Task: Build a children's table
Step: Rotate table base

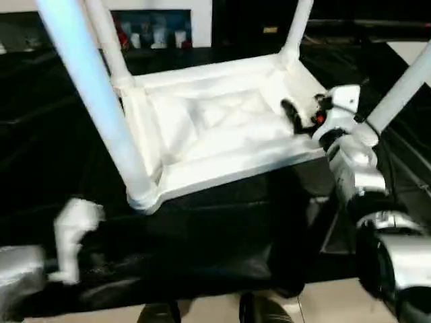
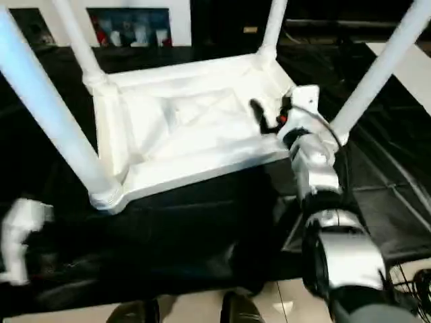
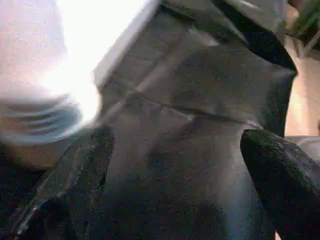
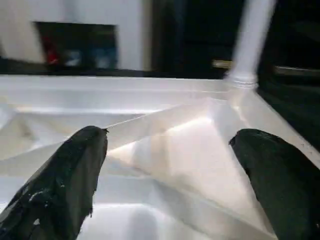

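Dim, blurred frames; glare whitens the tabletop [image 1: 222, 128].

Four upright legs [image 1: 94, 101] fence the upturned tabletop [image 1: 222, 134] at its corners; between them, mid-frame, the ribbed underside lies open. The right end effector [image 1: 291, 114], fingers apart, hovers there. Lower left, dark worktop [image 1: 202, 222] offers passage.

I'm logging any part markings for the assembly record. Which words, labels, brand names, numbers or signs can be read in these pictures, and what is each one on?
No text can be read.
Tabletop underside and legs: plain white, no marking to be seen.
Right gripper: a small red spot near it, no lettering legible.
Picture panel on the far wall: red and blue shapes, too blurred to read.
Small yellowish patch in the dark background: too small to tell.
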{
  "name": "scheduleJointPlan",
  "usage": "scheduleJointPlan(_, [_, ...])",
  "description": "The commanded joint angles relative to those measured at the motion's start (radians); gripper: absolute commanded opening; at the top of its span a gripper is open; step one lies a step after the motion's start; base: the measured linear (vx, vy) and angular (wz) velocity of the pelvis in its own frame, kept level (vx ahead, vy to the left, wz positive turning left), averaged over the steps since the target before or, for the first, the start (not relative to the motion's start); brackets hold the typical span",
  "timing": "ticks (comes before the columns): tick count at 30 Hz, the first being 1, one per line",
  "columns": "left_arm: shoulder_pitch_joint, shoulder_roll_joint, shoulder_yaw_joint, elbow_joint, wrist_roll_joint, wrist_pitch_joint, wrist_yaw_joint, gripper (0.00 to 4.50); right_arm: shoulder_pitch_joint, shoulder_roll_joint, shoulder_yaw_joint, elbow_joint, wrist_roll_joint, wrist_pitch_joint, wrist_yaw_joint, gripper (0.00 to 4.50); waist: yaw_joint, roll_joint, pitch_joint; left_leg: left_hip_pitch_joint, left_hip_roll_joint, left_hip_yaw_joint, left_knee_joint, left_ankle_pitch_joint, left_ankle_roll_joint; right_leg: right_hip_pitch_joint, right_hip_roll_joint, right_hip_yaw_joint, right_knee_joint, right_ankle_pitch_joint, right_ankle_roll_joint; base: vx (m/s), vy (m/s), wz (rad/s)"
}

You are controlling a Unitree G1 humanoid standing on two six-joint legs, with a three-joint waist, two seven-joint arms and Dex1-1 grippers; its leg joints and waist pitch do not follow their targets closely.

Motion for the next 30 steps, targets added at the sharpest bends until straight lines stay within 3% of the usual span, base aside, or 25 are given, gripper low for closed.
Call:
scheduleJointPlan(1, [0.013,0.029,0.073,0.018,-0.06,0.021,-0.03,4.49,0.049,-0.007,0.014,-0.064,-0.016,0.001,0.001,4.49,0.0,0.014,-0.063,0.04,0.036,-0.008,-0.081,-0.279,0.033,0.036,-0.028,0.036,-0.056,-0.264,-0.229,0.0,0.0,0.0])
scheduleJointPlan(5, [-0.005,0.067,0.163,0.086,-0.111,0.021,-0.055,4.49,0.174,-0.017,0.028,-0.224,-0.051,0.018,-0.059,4.49,0.0,0.008,-0.064,0.041,0.033,-0.009,-0.085,-0.301,0.013,0.035,-0.029,0.04,-0.06,-0.293,-0.196,0.0,0.0,0.0])
scheduleJointPlan(6, [-0.022,0.078,0.189,0.121,-0.121,0.015,-0.064,4.49,0.227,-0.016,0.023,-0.298,-0.057,0.027,-0.086,4.49,0.004,0.007,-0.058,0.042,0.03,-0.009,-0.088,-0.307,0.01,0.032,-0.029,0.042,-0.069,-0.315,-0.174,0.0,0.0,0.0])
scheduleJointPlan(7, [-0.059,0.087,0.221,0.181,-0.145,-0.001,-0.074,4.49,0.296,-0.006,-0.004,-0.398,-0.054,0.056,-0.119,4.49,0.001,0.008,-0.06,0.045,0.029,-0.009,-0.088,-0.301,0.007,0.032,-0.028,0.044,-0.066,-0.298,-0.168,0.0,0.0,0.0])
scheduleJointPlan(9, [-0.109,0.08,0.243,0.221,-0.18,-0.007,-0.075,4.49,0.342,0.003,-0.04,-0.45,-0.064,0.06,-0.189,4.49,0.0,0.012,-0.06,0.044,0.028,-0.012,-0.092,-0.301,-0.002,0.033,-0.029,0.043,-0.066,-0.29,-0.161,0.0,0.0,0.0])
scheduleJointPlan(10, [-0.122,0.076,0.247,0.226,-0.193,-0.003,-0.076,4.49,0.352,0.005,-0.05,-0.462,-0.067,0.058,-0.21,4.49,0.001,0.011,-0.064,0.049,0.028,-0.01,-0.091,-0.308,-0.011,0.03,-0.03,0.044,-0.065,-0.28,-0.168,0.0,0.0,0.0])
scheduleJointPlan(11, [-0.132,0.073,0.249,0.228,-0.202,0.0,-0.077,4.49,0.359,0.007,-0.057,-0.47,-0.068,0.057,-0.223,4.49,-0.004,0.009,-0.064,0.042,0.028,-0.013,-0.092,-0.308,-0.013,0.037,-0.032,0.042,-0.061,-0.269,-0.174,0.0,0.0,0.0])
scheduleJointPlan(12, [-0.164,0.062,0.254,0.237,-0.229,0.013,-0.076,4.49,0.38,0.013,-0.079,-0.493,-0.085,0.052,-0.281,4.49,-0.002,0.009,-0.06,0.041,0.027,-0.012,-0.093,-0.306,-0.019,0.035,-0.032,0.043,-0.062,-0.281,-0.168,0.0,0.0,0.0])
scheduleJointPlan(13, [-0.185,0.054,0.252,0.245,-0.239,0.016,-0.075,4.49,0.391,0.017,-0.093,-0.503,-0.093,0.049,-0.316,4.49,-0.003,0.01,-0.062,0.047,0.026,-0.01,-0.09,-0.311,-0.019,0.032,-0.033,0.045,-0.063,-0.283,-0.164,0.0,0.0,0.0])
scheduleJointPlan(15, [-0.199,0.048,0.248,0.251,-0.242,0.017,-0.073,4.49,0.4,0.019,-0.101,-0.515,-0.098,0.05,-0.343,4.49,-0.007,0.007,-0.063,0.043,0.025,-0.01,-0.09,-0.305,-0.019,0.037,-0.033,0.044,-0.064,-0.282,-0.156,0.0,0.0,0.0])
scheduleJointPlan(21, [-0.306,-0.008,0.157,0.305,-0.234,0.0,-0.097,4.49,0.472,0.02,-0.118,-0.593,-0.177,0.207,-0.523,4.49,-0.008,-0.003,-0.069,0.042,0.02,-0.007,-0.085,-0.246,-0.001,0.041,-0.029,0.045,-0.061,-0.252,-0.144,0.0,0.0,0.0])
scheduleJointPlan(24, [-0.34,-0.032,0.129,0.283,-0.255,0.015,-0.098,4.49,0.488,0.032,-0.129,-0.626,-0.184,0.275,-0.567,4.49,-0.01,-0.007,-0.069,0.037,0.021,-0.009,-0.085,-0.228,0.0,0.046,-0.03,0.044,-0.057,-0.235,-0.142,0.0,0.0,0.0])
scheduleJointPlan(25, [-0.373,-0.058,0.107,0.249,-0.278,0.034,-0.073,4.49,0.493,0.042,-0.133,-0.636,-0.197,0.315,-0.597,4.49,-0.009,-0.006,-0.069,0.041,0.022,-0.007,-0.084,-0.226,-0.003,0.043,-0.028,0.046,-0.058,-0.235,-0.143,0.0,0.0,0.0])
scheduleJointPlan(28, [-0.408,-0.083,0.082,0.226,-0.29,0.045,-0.052,4.49,0.489,0.046,-0.13,-0.626,-0.199,0.335,-0.606,4.49,-0.009,-0.005,-0.07,0.04,0.021,-0.006,-0.081,-0.219,-0.004,0.044,-0.027,0.045,-0.053,-0.207,-0.153,0.0,0.0,0.0])
scheduleJointPlan(30, [-0.426,-0.094,0.062,0.216,-0.288,0.051,-0.046,4.49,0.486,0.045,-0.116,-0.619,-0.204,0.359,-0.601,4.49,-0.012,-0.01,-0.072,0.035,0.018,-0.007,-0.079,-0.196,0.001,0.051,-0.025,0.046,-0.05,-0.185,-0.148,0.0,0.0,0.0])
